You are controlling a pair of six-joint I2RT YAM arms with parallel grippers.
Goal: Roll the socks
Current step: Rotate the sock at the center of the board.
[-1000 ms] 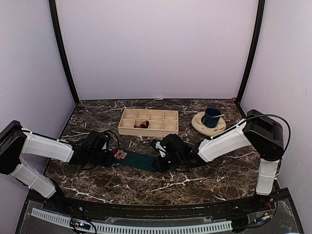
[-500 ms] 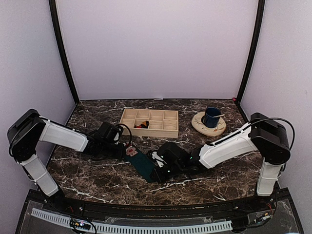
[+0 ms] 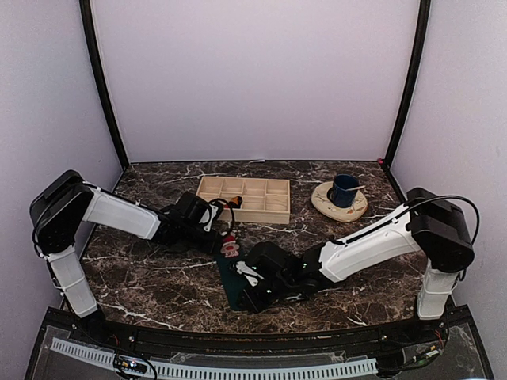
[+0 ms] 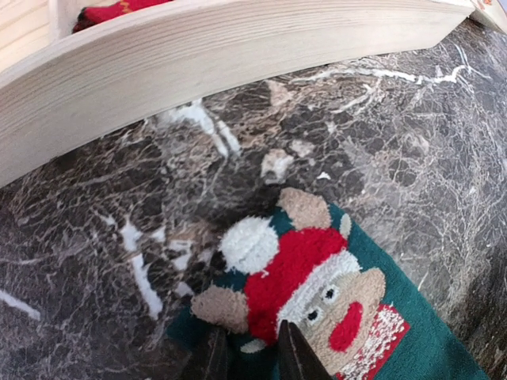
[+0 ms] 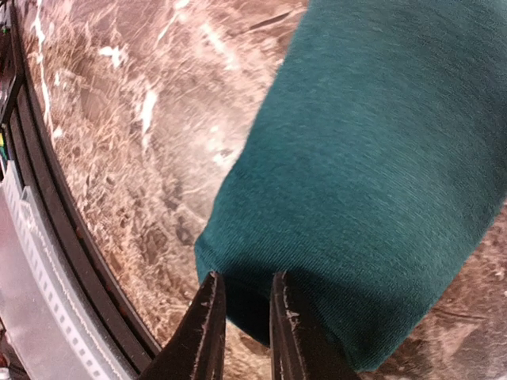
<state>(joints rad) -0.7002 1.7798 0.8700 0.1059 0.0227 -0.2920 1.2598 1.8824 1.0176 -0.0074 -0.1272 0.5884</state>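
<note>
Right wrist: claw [image 5: 244, 283] grips sock [image 5: 380, 158] edge near table rim [image 5: 75, 237].

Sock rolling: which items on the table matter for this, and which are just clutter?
Job:
- teal Santa sock, pinched by left gripper and right gripper
- dark orange-patterned sock, in the wooden tray

Clutter:
- wooden tray
- blue cup
- plate under it

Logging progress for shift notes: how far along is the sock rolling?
Done: the black-and-orange sock, rolled up in the wooden tray. In hand: the teal sock is stretched out unrolled, left gripper pinching its Santa end, right gripper its other end. Left: rolling it.
</note>
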